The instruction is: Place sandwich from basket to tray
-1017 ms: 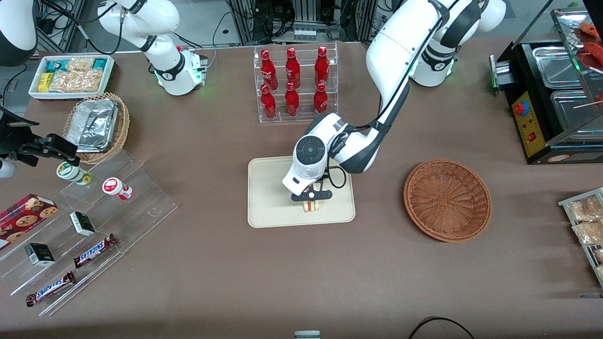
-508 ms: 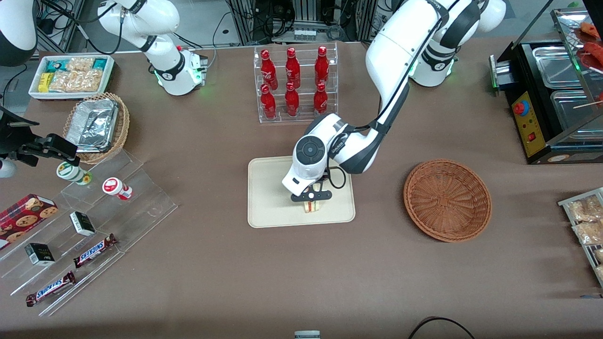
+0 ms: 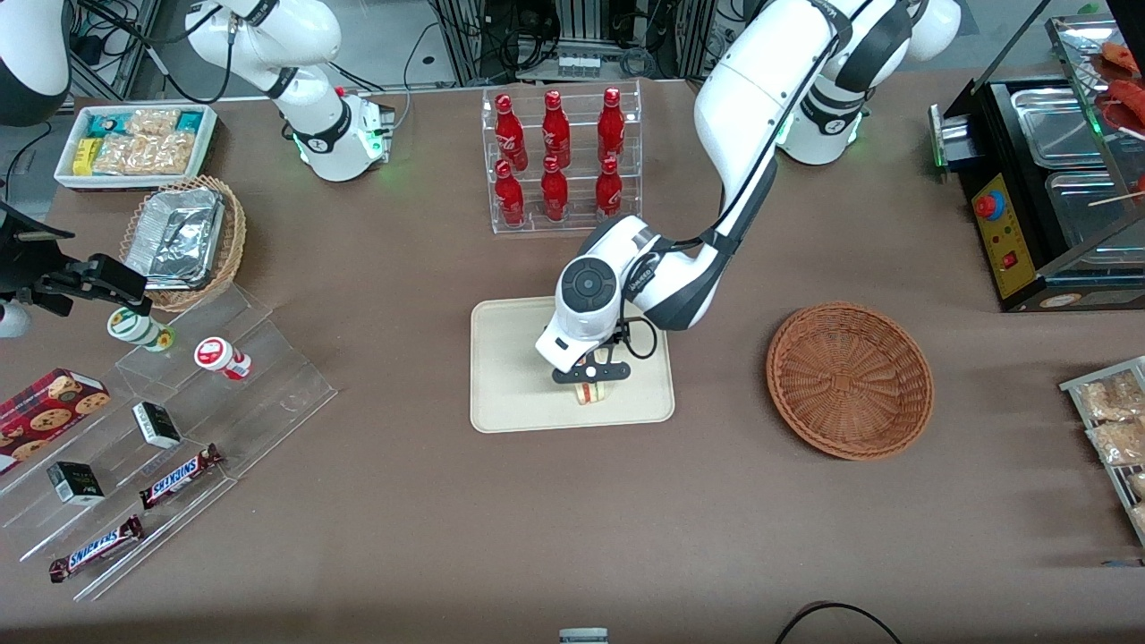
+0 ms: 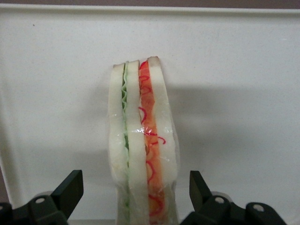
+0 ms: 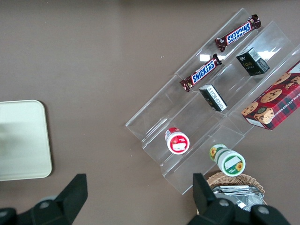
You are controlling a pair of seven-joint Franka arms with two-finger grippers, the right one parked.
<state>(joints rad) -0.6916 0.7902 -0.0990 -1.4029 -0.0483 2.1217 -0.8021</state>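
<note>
The sandwich [image 3: 590, 393] stands on its edge on the cream tray [image 3: 514, 376], in the part of the tray nearest the front camera. In the left wrist view the sandwich [image 4: 140, 140] shows white bread with green and red filling under clear wrap, upright on the tray [image 4: 234, 93]. My left gripper [image 3: 590, 370] hangs just above it. The gripper [image 4: 135, 194] is open: its black fingertips [image 4: 70, 190] stand either side of the sandwich with a clear gap to each. The reddish-brown basket [image 3: 850, 380] lies beside the tray toward the working arm's end, with nothing in it.
A clear rack of red bottles [image 3: 559, 161] stands farther from the front camera than the tray. Clear stepped shelves with snacks [image 3: 179, 429] and a lighter wicker basket of foil trays [image 3: 183, 237] lie toward the parked arm's end. A black food warmer [image 3: 1038, 179] is at the working arm's end.
The left gripper has opened, from nearly shut to fully open. The left wrist has stayed where it was, and the sandwich stays in place on the tray.
</note>
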